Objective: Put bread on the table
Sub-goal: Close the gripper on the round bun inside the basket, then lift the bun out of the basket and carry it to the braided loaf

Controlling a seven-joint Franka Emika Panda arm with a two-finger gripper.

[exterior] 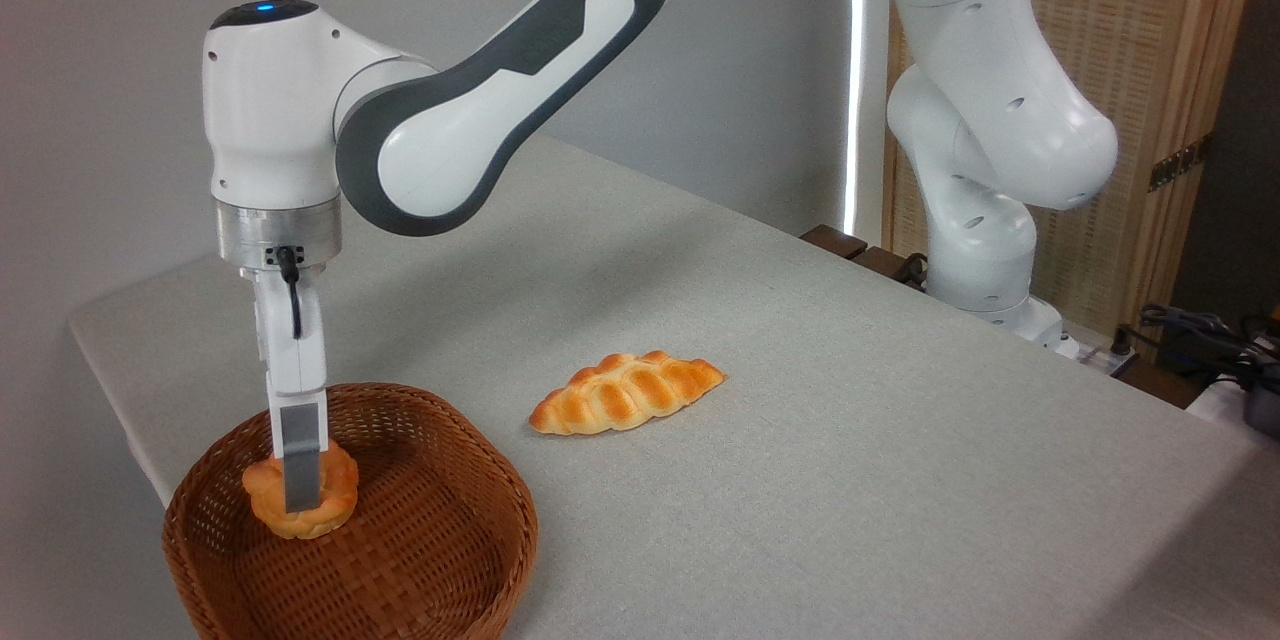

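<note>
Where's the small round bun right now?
The bun is at lower left, inside the wicker basket, with the gripper down on it, left of the braided loaf.

table (900,480): matt speckled grey cloth | basket (440,560): brown woven wicker | bread (335,505): glossy golden crust

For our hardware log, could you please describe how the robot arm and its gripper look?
The arm has glossy white rounded shells with dark grey joint inlays and a small blue light on top. A silver metal ring and a short black cable sit above the slim white gripper, whose fingers are grey.
</note>
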